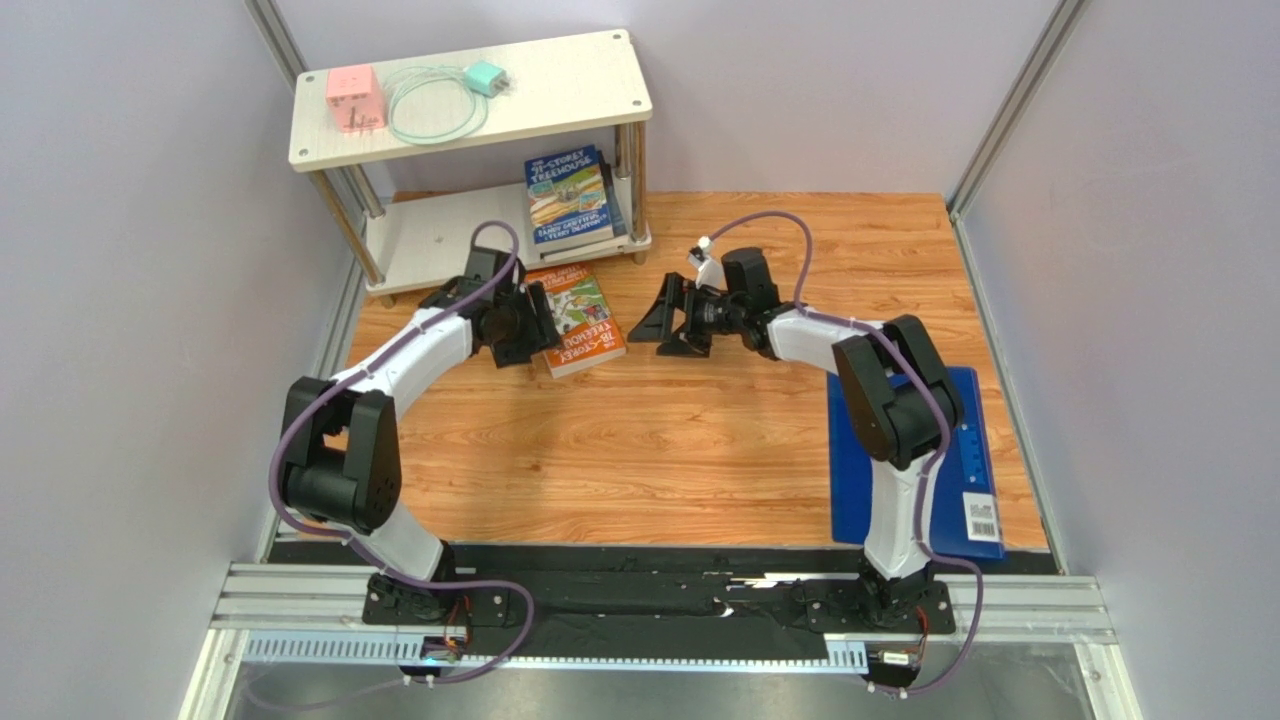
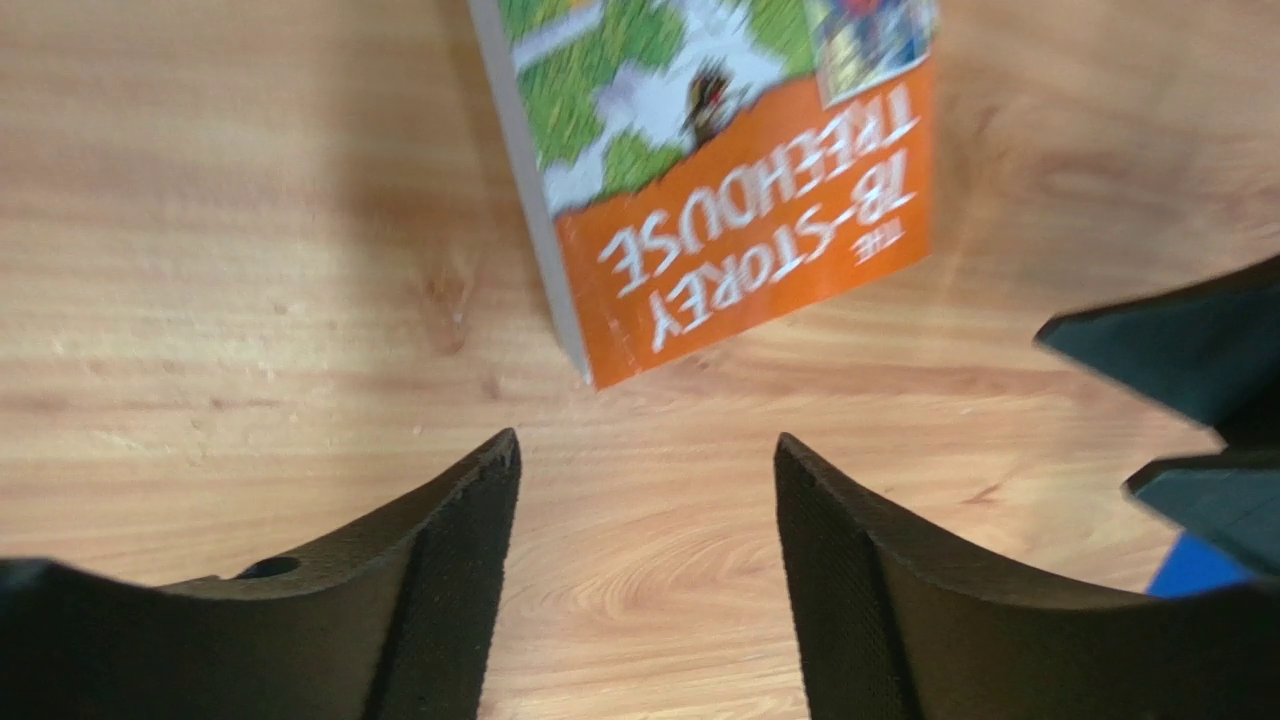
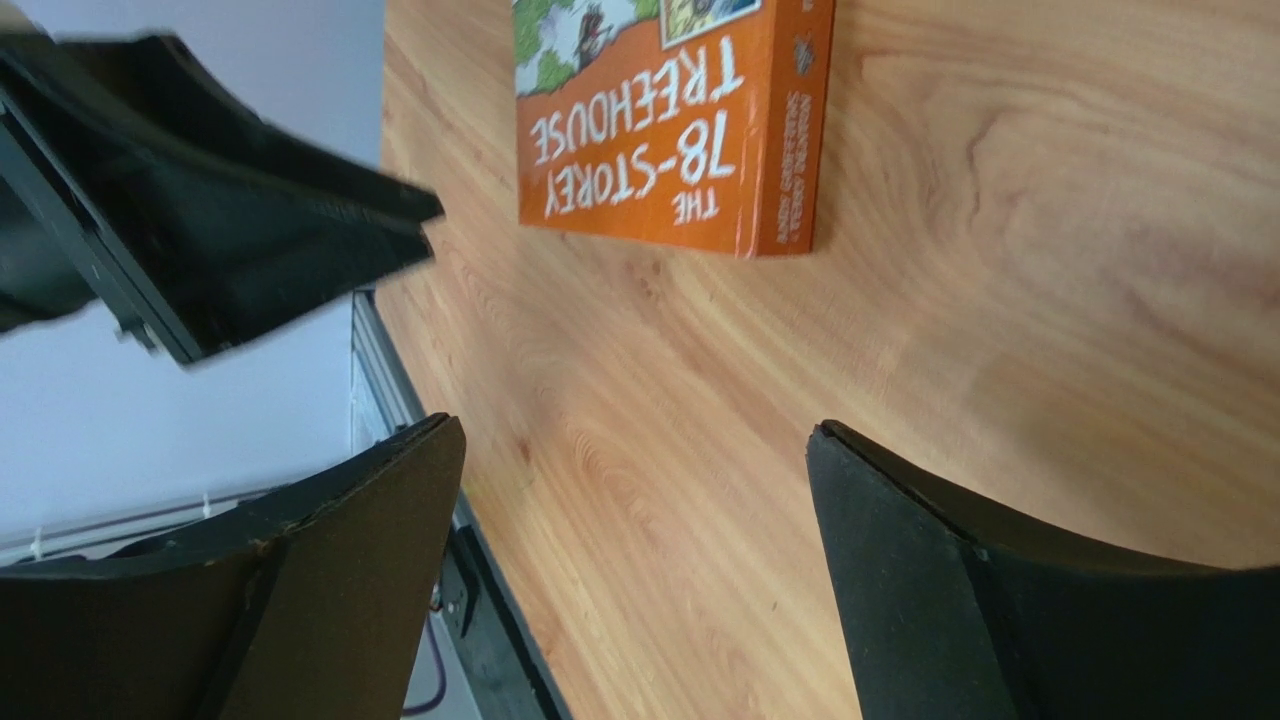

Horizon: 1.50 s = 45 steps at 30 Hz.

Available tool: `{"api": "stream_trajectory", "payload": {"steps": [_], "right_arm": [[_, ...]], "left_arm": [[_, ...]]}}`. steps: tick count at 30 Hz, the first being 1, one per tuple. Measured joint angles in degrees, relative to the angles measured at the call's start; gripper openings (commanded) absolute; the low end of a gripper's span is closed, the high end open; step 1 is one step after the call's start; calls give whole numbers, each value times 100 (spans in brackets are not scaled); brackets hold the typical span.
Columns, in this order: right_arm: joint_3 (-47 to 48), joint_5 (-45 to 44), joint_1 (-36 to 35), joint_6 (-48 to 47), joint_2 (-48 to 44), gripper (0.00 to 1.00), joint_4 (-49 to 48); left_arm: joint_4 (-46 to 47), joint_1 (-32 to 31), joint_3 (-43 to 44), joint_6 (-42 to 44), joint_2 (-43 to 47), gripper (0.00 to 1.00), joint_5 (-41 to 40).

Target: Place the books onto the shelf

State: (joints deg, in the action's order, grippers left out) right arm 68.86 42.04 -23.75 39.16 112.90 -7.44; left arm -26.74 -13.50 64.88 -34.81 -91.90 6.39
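Closest to us, the left gripper hangs low over the wooden table. Its black jaws stand moderately apart with nothing between them. Just beyond its tips lies the orange-green book, flat and face up, one corner pointing towards the gap. The right gripper faces the same book from the opposite side, jaws spread wide and empty. Neither gripper appears to touch the book.

From above, we see the shelf standing at the far left of the table. A small stack of books already rests on its lower tier, a blue cover uppermost; we cannot count how many lie beneath. We judge the task partly done, with the orange-green book left to shelve. A large blue sheet lies under the right arm.
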Motion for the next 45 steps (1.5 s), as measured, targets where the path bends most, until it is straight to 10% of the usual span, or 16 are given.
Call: {"api": "stream_trajectory", "payload": {"steps": [9,14,24,45], "right_arm": [[861,-334,-94,107,1032,89,-11],[1185,-446,-105,251,1316,86,-57],[1432,-511,-608,203,1475,85,-22],[-664,-1685,-448,-501,-697,82,817]], "left_arm": [[278,-74,-352,-273,-363,63,-173],[389,-101,-72,-435,-1003,31,-232],[656,-391,640,-640,-1615,0,-219],[874,-1884,1340,-481,-2468,0,70]]}}
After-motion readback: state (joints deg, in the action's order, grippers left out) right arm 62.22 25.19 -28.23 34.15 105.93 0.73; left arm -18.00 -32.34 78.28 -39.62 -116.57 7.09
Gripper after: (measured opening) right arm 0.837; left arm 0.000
